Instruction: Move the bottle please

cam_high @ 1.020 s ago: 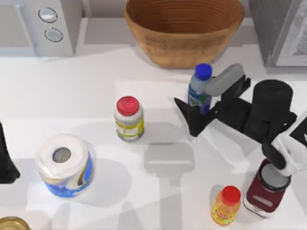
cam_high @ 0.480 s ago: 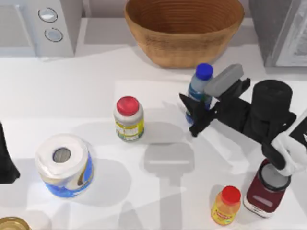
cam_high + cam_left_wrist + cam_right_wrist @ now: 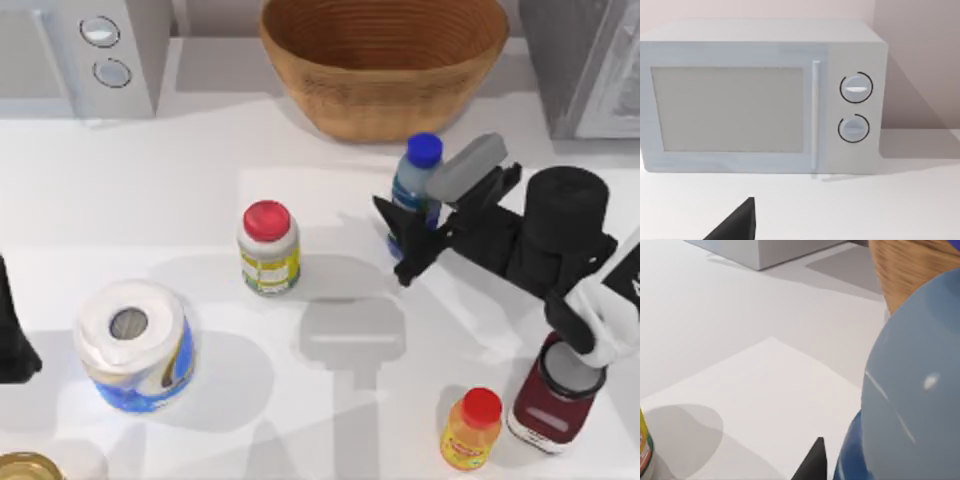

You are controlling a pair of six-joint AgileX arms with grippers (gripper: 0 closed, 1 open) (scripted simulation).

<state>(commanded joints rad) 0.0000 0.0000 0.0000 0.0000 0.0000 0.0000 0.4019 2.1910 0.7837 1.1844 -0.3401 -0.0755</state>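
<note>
Bottle [image 3: 414, 190] stands upright w/ blue cap up, between the right gripper's [image 3: 410, 237] two black fingers, which look closed against its lower body, just in front of the basket [image 3: 384, 62]. From the right wrist, bottle [image 3: 912, 400] looms right up against the camera. Jar [image 3: 268, 247] w/ red lid sits well off to the gripper's far side; orange bottle [image 3: 472, 429] and dark red jar [image 3: 556, 394] stand back by the arm. Left gripper [image 3: 735, 225] is parked facing the microwave [image 3: 762, 97]; can't tell its fingers.
</note>
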